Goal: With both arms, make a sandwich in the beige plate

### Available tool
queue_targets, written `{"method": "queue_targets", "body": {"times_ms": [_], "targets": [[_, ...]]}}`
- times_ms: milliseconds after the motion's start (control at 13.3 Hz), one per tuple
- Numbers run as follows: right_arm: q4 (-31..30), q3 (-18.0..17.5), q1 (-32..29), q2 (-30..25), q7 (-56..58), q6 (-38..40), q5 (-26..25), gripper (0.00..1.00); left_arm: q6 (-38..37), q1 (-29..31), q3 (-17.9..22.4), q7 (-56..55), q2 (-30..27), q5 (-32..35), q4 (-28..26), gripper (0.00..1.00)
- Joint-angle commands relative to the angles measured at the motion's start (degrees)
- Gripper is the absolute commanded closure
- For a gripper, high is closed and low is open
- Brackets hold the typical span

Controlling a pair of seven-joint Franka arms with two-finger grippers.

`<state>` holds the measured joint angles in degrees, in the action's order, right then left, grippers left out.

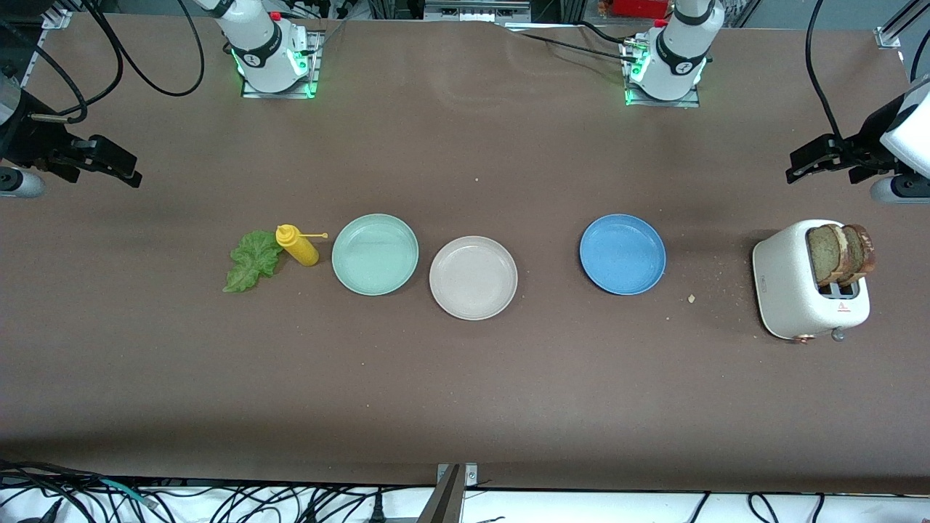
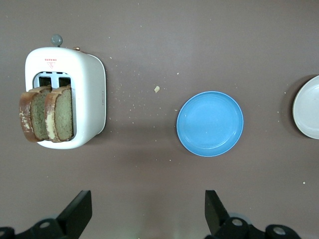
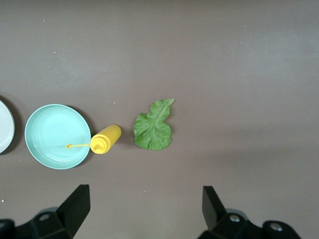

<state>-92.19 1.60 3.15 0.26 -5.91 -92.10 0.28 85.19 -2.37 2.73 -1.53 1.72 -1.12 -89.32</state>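
While both hands wait open, the left hand (image 2: 144, 219) should pinch one bread slice (image 1: 825, 253) gently, lifting straight up from the toaster (image 1: 788, 290).

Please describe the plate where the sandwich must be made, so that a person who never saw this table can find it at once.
Three round plates lie in a row across the middle of the brown table. The beige plate is the middle one, between the mint-green plate and the blue plate, slightly nearer the front camera. It alone is off-white and faintly speckled.

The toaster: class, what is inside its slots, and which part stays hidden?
Two bread slices stand in the toaster, upper halves showing; their lower ends are covered by its body.
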Motion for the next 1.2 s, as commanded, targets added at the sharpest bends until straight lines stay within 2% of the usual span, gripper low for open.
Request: {"method": "queue_targets", "body": {"times_ms": [0,1126], "targets": [[0.43,0.07,0.02,-0.17,0.72,0.08,0.07,0.00,-0.46,0.35,-0.27,1.18,0.92,-0.11,1.61,0.00],[0.43,0.07,0.02,-0.17,0.72,0.43,0.07,0.00,-0.02,0.35,-0.27,1.27,0.92,1.29,1.61,0.00]]}}
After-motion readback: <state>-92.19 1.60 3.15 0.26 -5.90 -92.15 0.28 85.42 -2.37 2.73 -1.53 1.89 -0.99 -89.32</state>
